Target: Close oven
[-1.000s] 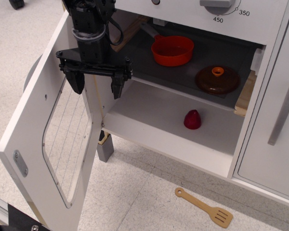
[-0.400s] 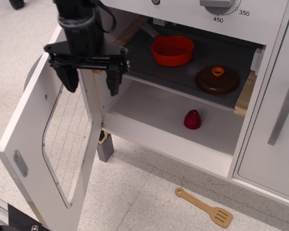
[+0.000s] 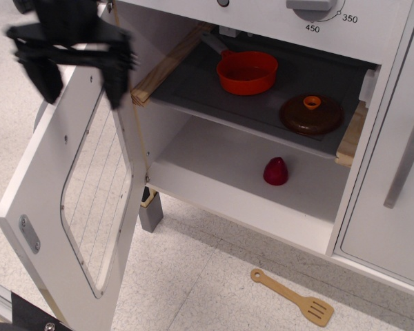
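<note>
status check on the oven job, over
Gripper open, blurred, above the door's top edge. Oven door wide open. Nothing seen in the door's swing path; spatula on floor.

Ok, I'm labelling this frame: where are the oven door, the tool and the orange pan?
oven door (image 3: 38, 200): main camera view, white frame left of the window.
tool (image 3: 81, 86): main camera view, midway between its fingertips, blurred.
orange pan (image 3: 246, 72): main camera view, inside of the bowl.

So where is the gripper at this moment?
The gripper is at the upper left of the view, open, beside the top edge of the open oven door, left of the grey shelf.
</note>
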Controlling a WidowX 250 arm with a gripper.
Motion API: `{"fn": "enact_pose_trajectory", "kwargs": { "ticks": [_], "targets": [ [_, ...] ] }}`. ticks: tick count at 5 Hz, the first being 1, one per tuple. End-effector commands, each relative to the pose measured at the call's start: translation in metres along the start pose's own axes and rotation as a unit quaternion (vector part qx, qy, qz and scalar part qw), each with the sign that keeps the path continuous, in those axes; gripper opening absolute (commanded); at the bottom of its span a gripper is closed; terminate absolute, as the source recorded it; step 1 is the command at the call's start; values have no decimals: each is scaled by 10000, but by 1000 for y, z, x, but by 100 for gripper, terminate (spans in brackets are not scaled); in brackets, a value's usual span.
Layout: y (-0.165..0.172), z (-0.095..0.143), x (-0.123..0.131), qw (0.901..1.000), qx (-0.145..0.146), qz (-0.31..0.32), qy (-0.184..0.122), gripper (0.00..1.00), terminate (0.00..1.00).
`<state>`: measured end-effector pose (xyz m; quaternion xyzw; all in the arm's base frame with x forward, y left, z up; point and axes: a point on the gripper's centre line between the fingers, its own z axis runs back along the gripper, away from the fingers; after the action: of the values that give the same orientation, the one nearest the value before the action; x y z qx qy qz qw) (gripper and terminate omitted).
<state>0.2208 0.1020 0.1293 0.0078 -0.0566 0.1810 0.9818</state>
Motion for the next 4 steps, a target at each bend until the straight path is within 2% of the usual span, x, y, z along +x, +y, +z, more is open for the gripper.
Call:
{"fn": "enact_pose_trajectory", "kwargs": {
  "ticks": [1, 3, 4],
  "targets": [
    [28, 6, -15, 9996, 156, 225, 22, 100, 0],
    [16, -21, -32, 9995, -133, 280, 115, 100, 0],
    [2, -33, -35, 9991, -33, 424, 97, 100, 0]
  ]
}}
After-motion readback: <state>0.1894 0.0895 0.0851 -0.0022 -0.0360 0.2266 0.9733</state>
